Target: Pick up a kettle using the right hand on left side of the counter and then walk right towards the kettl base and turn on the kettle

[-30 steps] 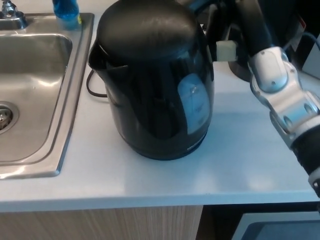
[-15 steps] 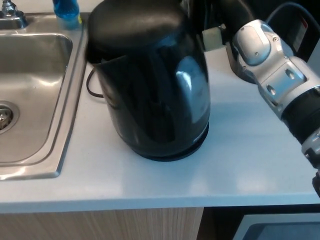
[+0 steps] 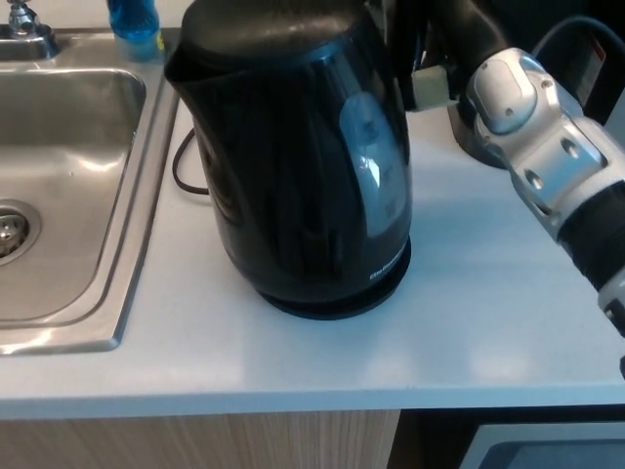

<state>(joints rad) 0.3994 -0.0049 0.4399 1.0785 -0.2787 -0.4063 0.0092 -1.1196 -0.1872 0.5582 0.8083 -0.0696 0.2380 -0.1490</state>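
Observation:
A glossy black kettle [image 3: 293, 156] with a clear water window stands tilted in the middle of the white counter [image 3: 469, 313]. It rests on a dark round base [image 3: 337, 298]. My right hand [image 3: 444, 39] reaches in from the right, behind the kettle's upper right side. It is closed on the kettle's handle there and mostly hidden by the kettle's body. The silver wrist [image 3: 532, 137] is beside the kettle. A small cream block [image 3: 430, 86] shows between hand and kettle. My left hand does not show.
A steel sink [image 3: 127, 244] with a tap [image 3: 24, 24] lies to the left, and a blue bottle [image 3: 135, 24] stands at its back rim. A black cord [image 3: 184, 166] loops behind the kettle. A dark round object [image 3: 474, 147] sits behind my wrist. The counter's front edge is close below.
The kettle has gone from upright to tilted and shifted slightly, and its lower rim is now raised off the base at the right. My right wrist moved up and left, then settled slightly right.

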